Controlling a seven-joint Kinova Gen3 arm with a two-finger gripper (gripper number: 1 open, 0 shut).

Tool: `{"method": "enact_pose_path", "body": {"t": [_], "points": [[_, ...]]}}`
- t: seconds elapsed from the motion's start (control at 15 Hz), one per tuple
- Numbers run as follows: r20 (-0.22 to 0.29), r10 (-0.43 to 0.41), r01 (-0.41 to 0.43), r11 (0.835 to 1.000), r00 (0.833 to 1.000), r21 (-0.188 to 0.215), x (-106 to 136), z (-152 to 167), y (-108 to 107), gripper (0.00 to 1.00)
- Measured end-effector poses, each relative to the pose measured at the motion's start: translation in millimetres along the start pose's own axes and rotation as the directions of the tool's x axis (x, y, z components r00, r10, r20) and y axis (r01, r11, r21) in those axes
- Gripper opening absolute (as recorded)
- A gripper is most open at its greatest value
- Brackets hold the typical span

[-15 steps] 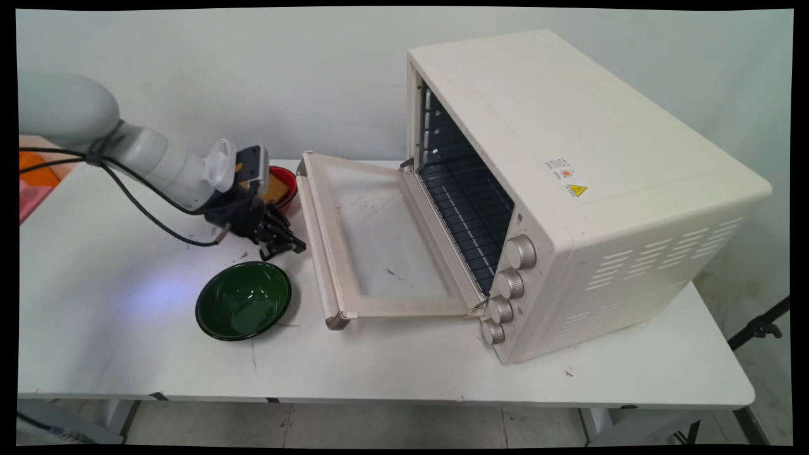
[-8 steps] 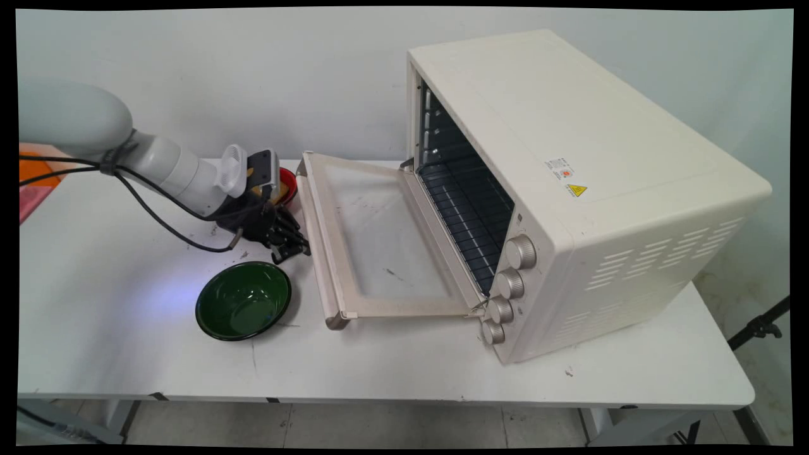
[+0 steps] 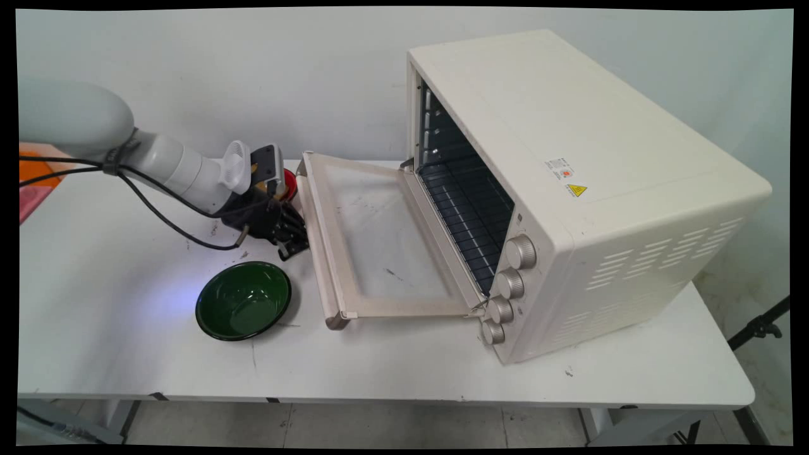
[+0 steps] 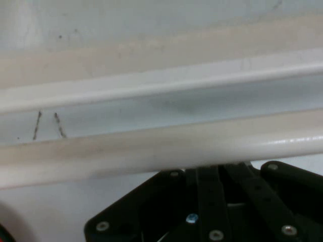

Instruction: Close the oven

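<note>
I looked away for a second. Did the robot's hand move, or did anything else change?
The gripper slid toward the open oven door, and now sits right by the door's handle bar. It also covers more of the red bowl behind it. It took hold of nothing. The green bowl, the oven and its door stayed put.

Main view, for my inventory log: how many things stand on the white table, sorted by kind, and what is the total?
Bowls: 2, a green bowl and a red bowl mostly hidden behind the gripper
Ovens: 1, a cream toaster oven with its door folded down
Total: 3 things on the table
</note>
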Motion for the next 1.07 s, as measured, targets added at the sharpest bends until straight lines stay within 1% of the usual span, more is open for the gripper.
{"method": "enact_pose_path", "body": {"t": [0.27, 0.53, 1.07], "points": [[-0.021, -0.014, 0.014, 1.0, 1.0, 0.008, 8, 0, 1, 0.0], [-0.053, -0.032, 0.033, 0.999, 0.998, 0.016, 20, 1, 1, 0.0], [-0.13, -0.042, 0.044, 0.999, 0.991, 0.011, 57, 2, 3, 0.0]]}}
